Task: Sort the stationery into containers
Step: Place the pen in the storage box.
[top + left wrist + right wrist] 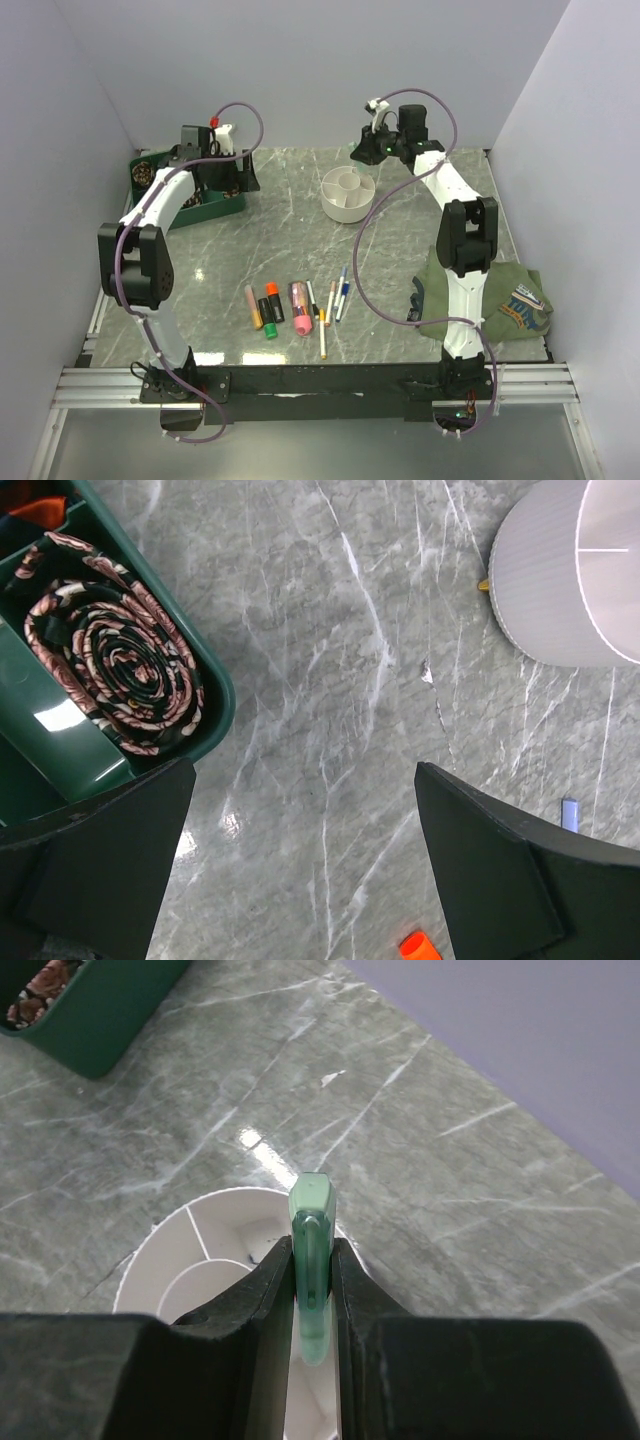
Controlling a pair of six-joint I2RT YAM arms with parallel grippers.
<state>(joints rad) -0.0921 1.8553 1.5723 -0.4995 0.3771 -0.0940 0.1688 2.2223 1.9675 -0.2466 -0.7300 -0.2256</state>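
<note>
While hovering over white bowl point(220, 1215) rim: right gripper point(312, 1260) nipped narrow on 1 green-capped pen point(311, 1205) | left gripper point(305, 865) gaping, empty, beside green tray point(215, 700) | advice: centre over 1 compartment, lower past dividers, then let go | remaining pens point(300, 302) on table near front edge

Green tray point(216, 209), olive pouch point(502, 286)

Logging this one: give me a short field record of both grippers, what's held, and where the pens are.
left gripper: open, empty, near the green tray
right gripper: shut on a green-capped pen, above the white bowl
loose pens: lying in a row on the table, toward its near edge
pouch: on the table's right side
</note>
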